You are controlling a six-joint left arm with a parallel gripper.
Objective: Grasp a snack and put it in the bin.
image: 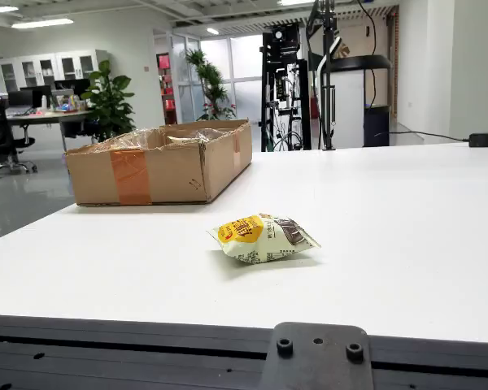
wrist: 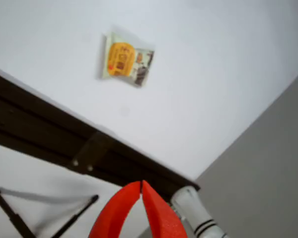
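snack packet (wrist: 127, 62) flat on white table (wrist: 213, 89) | red gripper (wrist: 140, 184) tips together, well apart

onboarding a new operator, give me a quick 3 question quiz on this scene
1. True or false: the snack packet already lies inside the cardboard box.
2. Multiple choice: in the gripper-mounted view, the red tool is A) clamped on the packet, B) closed and holding nothing, C) wide open above the box.
3. Fill in: the packet lies on the white ____.

Key
1. False; it lies on the table, apart from the box.
2. B; the red tips meet, well away from the packet.
3. table
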